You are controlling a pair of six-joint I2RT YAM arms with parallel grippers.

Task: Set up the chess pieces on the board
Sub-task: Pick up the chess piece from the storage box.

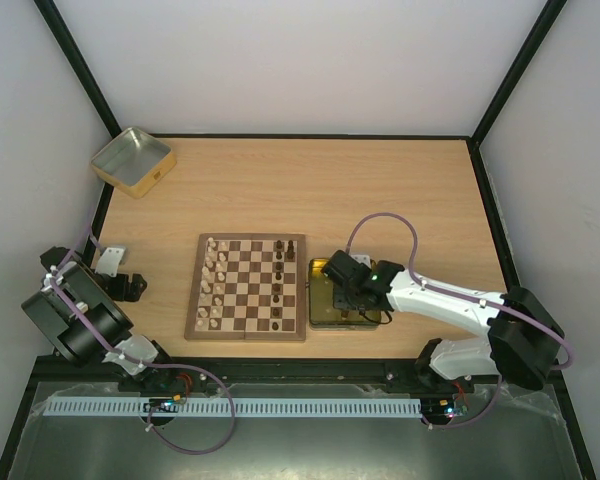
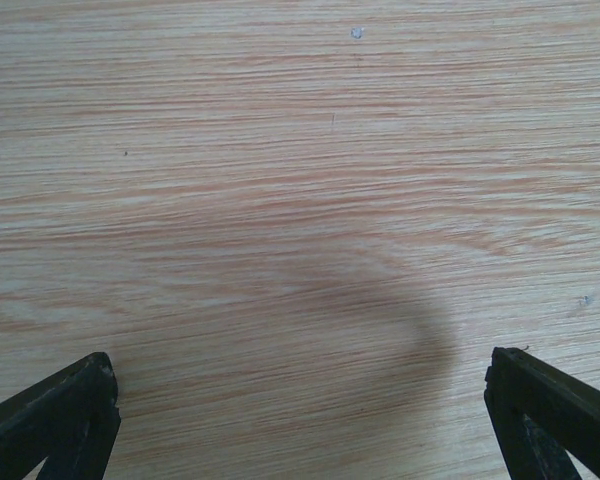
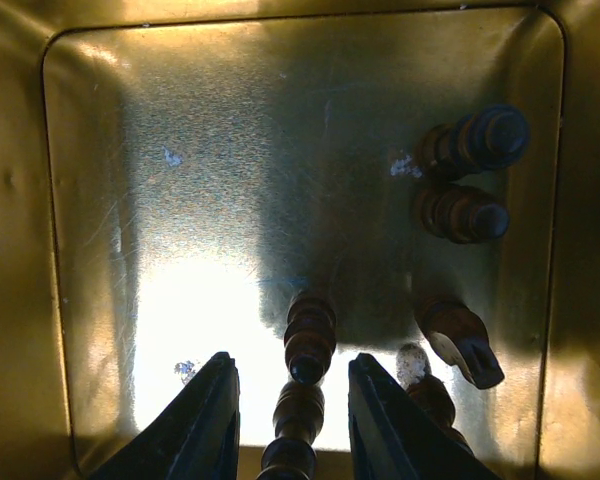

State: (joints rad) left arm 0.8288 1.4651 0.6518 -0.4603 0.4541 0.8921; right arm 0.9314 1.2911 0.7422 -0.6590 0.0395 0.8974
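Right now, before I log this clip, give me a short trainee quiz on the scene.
1. Which colour of chess pieces stands along the left side of the board in the top view?
2. The right tool is: A over the board; B down inside the yellow-gold tin; C gripping the board's rim.
3. True or false: the left tool is shut on a piece.
Key: 1 pale cream; 2 B; 3 false, since it is open with only bare wood between its fingers.
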